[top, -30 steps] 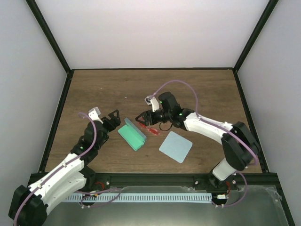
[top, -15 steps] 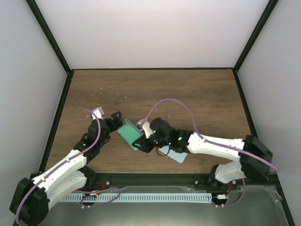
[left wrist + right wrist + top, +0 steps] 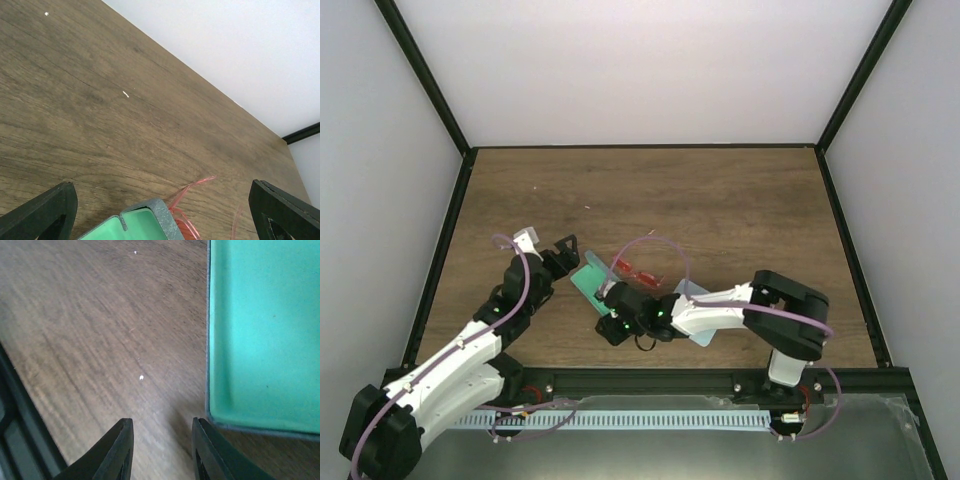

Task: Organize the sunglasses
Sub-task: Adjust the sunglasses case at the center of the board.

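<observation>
The sunglasses (image 3: 637, 272), red-lensed with thin arms, lie on the table just right of the open grey-blue case (image 3: 586, 281) with its green lining. My left gripper (image 3: 563, 250) is open and empty just left of the case. In the left wrist view the case's corner (image 3: 150, 220) and the red arms of the sunglasses (image 3: 192, 199) sit between its wide-open fingers (image 3: 45, 215). My right gripper (image 3: 609, 320) is open and empty, low at the case's near end. In the right wrist view the green case interior (image 3: 260, 330) lies to the right of its fingers (image 3: 114, 452).
A light blue cloth (image 3: 700, 300) lies right of the case, mostly under my right forearm. The black frame rail (image 3: 650, 378) runs along the near table edge, close to my right gripper, and shows in the right wrist view (image 3: 20, 435).
My right gripper has moved from the sunglasses down and left to the near end of the case. The sunglasses stay on the table. My left gripper has stayed in place beside the case.
</observation>
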You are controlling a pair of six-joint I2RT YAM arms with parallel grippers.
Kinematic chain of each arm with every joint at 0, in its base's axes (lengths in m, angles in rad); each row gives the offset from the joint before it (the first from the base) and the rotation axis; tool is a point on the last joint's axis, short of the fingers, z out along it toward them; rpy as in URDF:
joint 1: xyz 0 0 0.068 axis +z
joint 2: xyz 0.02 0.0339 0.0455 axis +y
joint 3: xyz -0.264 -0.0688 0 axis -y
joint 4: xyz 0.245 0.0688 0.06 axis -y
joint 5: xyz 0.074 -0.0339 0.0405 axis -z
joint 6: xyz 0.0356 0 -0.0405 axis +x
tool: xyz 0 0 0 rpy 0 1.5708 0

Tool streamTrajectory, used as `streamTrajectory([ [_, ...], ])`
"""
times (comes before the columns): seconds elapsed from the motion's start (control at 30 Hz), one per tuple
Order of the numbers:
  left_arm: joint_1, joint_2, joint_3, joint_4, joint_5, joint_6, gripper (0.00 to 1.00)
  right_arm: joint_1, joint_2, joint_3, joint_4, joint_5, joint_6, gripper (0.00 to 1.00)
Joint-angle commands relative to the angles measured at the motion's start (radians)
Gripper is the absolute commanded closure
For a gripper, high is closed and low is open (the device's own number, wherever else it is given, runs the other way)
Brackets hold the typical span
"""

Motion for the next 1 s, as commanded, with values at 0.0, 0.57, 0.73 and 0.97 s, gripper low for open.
streamTrajectory([
  [0.0,0.004,0.006,0.009,0.017,0.021,0.004,0.04,0.033,0.085,0.075,0.058,0.09,0.029,0.66],
  [0.57,0.004,0.05,0.01,0.035,0.042,0.003,0.04,0.03,0.054,0.033,-0.008,0.285,0.042,0.67],
  [0.73,0.005,0.052,0.009,0.036,0.045,0.0,0.04,0.02,0.075,0.024,0.012,0.288,0.04,0.67],
  [0.97,0.004,0.051,0.016,0.028,0.037,0.004,0.04,0.018,0.154,0.083,0.037,0.261,0.031,0.67],
])
